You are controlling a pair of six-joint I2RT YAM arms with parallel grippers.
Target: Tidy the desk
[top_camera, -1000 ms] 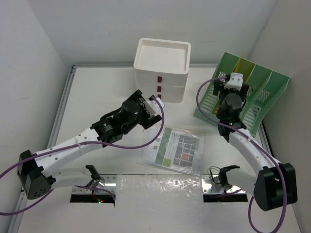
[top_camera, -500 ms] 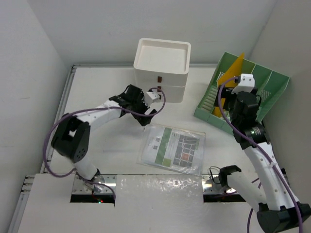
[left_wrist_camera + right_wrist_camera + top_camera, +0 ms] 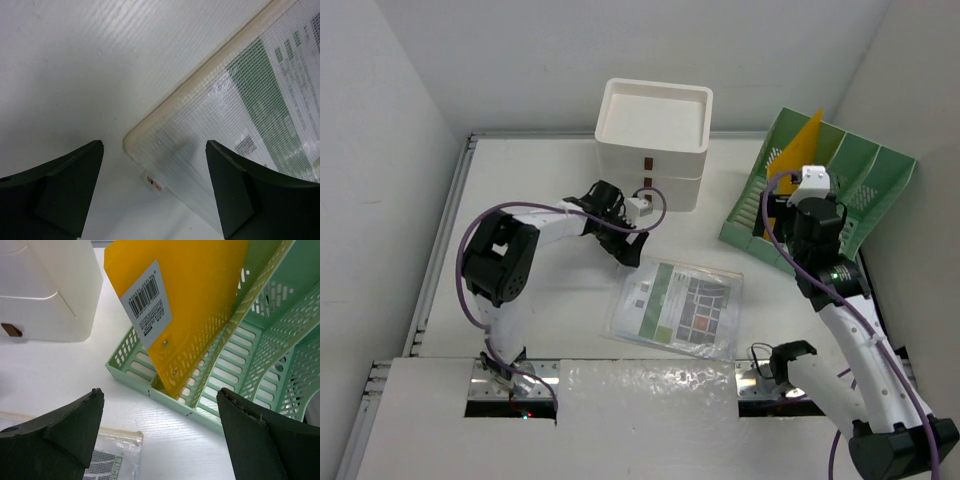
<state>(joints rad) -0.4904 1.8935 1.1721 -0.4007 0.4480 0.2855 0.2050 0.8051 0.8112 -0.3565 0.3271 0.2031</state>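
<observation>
Left arm [image 3: 525, 235] folded back | left hand [image 3: 152, 150], right hand [image 3: 160, 395] spread | desk [image 3: 520, 170] white, metal-rimmed

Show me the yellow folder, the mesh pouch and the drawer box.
yellow folder [image 3: 200, 305], right wrist view, flat face.
mesh pouch [image 3: 678, 306], top view, middle.
drawer box [image 3: 655, 118], top view, recessed top.

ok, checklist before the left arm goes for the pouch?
1. Left gripper open and empty: ok.
2. Mesh pouch corner lined up between its fingers in the left wrist view: ok.
3. Pouch flat on the desk, nothing on top: ok.
4. Finger height above the pouch: cannot tell.
5. Right gripper open, clear of the yellow folder: ok.
6. Folder standing, tilted, in a slot of the green file rack: ok.
</observation>
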